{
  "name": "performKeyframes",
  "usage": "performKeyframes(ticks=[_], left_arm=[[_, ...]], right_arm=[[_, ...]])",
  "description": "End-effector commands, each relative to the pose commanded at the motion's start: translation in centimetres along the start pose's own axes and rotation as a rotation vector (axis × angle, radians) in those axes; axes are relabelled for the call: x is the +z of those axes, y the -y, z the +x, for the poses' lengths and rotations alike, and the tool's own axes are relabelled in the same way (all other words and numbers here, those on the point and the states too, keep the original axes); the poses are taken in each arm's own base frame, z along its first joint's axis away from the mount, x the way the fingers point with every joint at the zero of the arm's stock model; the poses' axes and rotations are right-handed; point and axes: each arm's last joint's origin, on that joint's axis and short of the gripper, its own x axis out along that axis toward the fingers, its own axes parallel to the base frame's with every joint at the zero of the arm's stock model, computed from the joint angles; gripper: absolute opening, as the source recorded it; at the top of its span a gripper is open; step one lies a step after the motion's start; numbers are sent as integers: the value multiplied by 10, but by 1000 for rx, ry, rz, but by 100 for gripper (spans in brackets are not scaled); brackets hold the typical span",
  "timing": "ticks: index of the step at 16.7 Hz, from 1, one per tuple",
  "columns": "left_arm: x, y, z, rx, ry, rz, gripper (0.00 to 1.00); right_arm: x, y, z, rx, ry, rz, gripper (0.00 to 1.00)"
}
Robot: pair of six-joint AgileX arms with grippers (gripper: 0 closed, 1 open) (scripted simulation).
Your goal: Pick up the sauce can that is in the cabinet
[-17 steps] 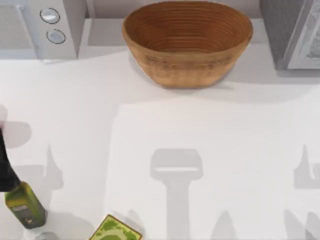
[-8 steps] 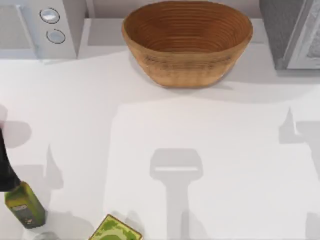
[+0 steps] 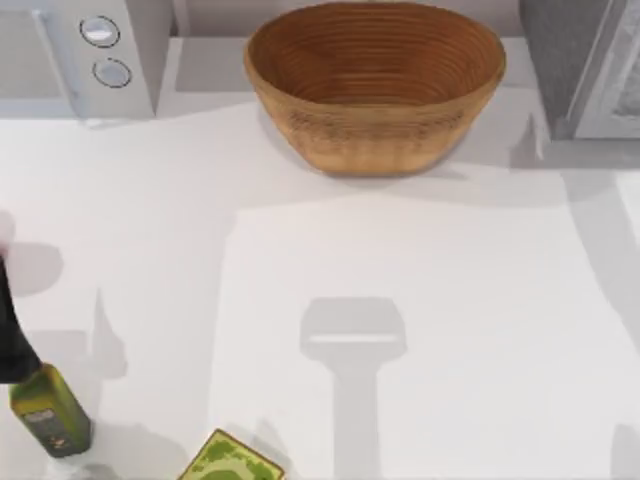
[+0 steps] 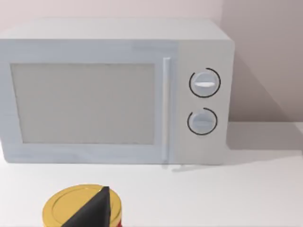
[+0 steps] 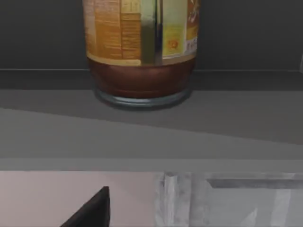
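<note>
The sauce can (image 5: 141, 47) stands upright on a dark shelf inside the cabinet (image 5: 151, 132), with a tan printed label and a maroon base. It is close ahead of my right gripper (image 5: 90, 210), of which a dark tip shows at the picture's lower edge, apart from the can. In the top view the cabinet (image 3: 565, 60) is the grey unit at the far right corner, with a paler front panel. My left gripper (image 4: 94, 210) is parked, facing the light grey appliance, and shows as a dark tip.
A big wicker basket (image 3: 375, 85) sits at the back middle. The light grey appliance (image 3: 85, 50) with two round knobs is at the back left. A green oil bottle (image 3: 48, 410) and a green box (image 3: 232, 462) lie near the front left. A yellow-lidded can (image 4: 71, 210) sits under the left wrist.
The right arm's shadow has slid across the table's right side toward the cabinet. The left side's shadows and objects have not moved.
</note>
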Motion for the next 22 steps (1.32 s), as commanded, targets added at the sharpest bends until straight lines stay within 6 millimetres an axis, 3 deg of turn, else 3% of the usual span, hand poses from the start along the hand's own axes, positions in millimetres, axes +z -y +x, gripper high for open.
performKeyframes(ticks=[3, 6, 14, 22], left_arm=[[0, 0, 0, 0, 0, 0, 100], [0, 0, 0, 0, 0, 0, 100], [0, 0, 0, 0, 0, 0, 100], [0, 0, 0, 0, 0, 0, 100]], right_arm=[[27, -9, 26, 0, 8, 2, 100], [39, -15, 42, 0, 6, 2, 100], [41, -16, 49, -7, 6, 2, 100], [38, -38, 114, -11, 14, 2, 100]])
